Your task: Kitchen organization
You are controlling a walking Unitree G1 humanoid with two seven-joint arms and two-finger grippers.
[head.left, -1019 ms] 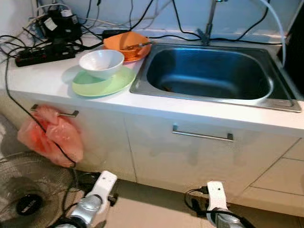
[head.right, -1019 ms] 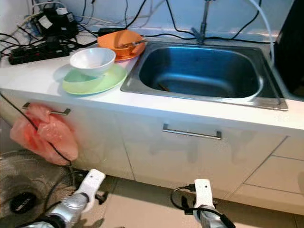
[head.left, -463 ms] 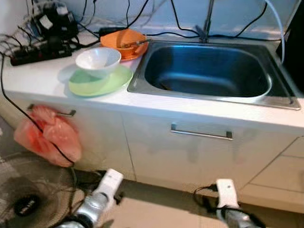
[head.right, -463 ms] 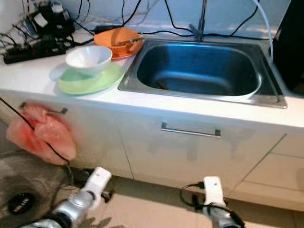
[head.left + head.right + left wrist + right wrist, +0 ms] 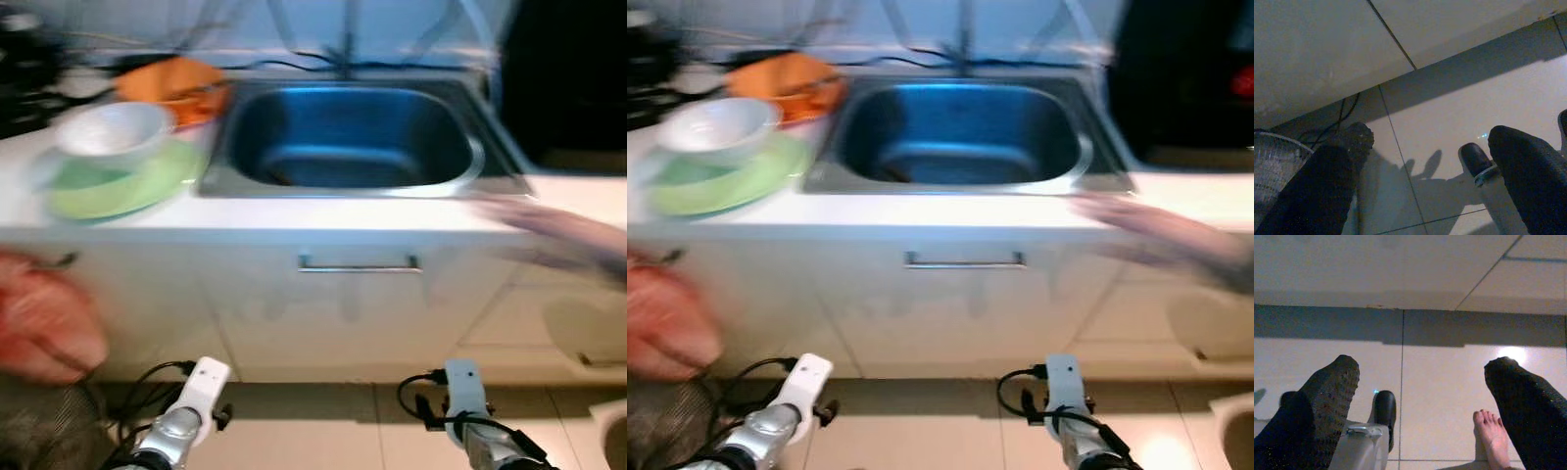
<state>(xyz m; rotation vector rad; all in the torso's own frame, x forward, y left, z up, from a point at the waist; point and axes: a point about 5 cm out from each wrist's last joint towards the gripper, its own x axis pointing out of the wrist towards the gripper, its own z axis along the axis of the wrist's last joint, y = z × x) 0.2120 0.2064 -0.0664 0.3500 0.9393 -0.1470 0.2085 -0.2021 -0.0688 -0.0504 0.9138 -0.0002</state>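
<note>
My left gripper (image 5: 1420, 166) and right gripper (image 5: 1422, 396) hang low with fingers spread, holding nothing. Beyond them lies tiled floor (image 5: 1440, 377); a person's bare foot (image 5: 1491, 433) rests beside my right fingers (image 5: 1528, 406).

Both head views are smeared by motion. The pink-red plastic bag (image 5: 39, 328) is a soft blur cut off by the frame's edge. A person's blurred forearm (image 5: 558, 235) streaks over the white countertop (image 5: 294, 211). A bare foot (image 5: 1493, 433) is cut off below.
</note>
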